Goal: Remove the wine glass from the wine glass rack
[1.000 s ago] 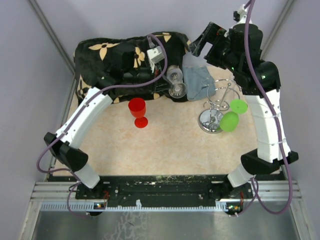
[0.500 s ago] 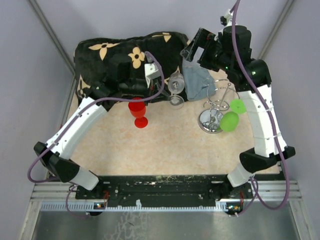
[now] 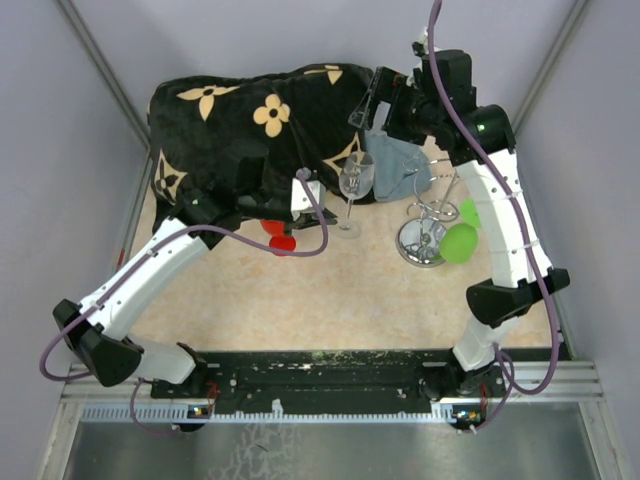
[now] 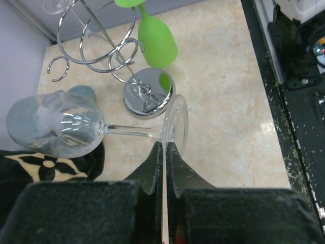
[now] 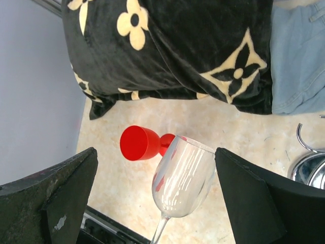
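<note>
A clear wine glass (image 3: 354,182) stands roughly upright off the rack, its foot high over the beige table. My left gripper (image 3: 328,212) is shut on the rim of that foot, as the left wrist view (image 4: 165,147) shows, with the bowl (image 4: 53,124) stretching left. The silver wine glass rack (image 3: 432,212) stands to the right on its round mirror base (image 4: 147,95). A green glass (image 3: 460,241) hangs on it. My right gripper (image 3: 372,95) is wide open and empty, high over the cushion; its view (image 5: 157,168) looks down at the clear glass (image 5: 184,178).
A black cushion (image 3: 240,120) with cream flowers lies across the back. A blue-grey cloth (image 3: 395,165) lies between it and the rack. A red cup (image 5: 139,143) stands left of the clear glass, partly hidden by my left arm in the top view.
My left arm has pulled back toward the near side, carrying the clear glass from the cushion edge out high over the table and turning it upright. My right arm has swung a little left and down.
</note>
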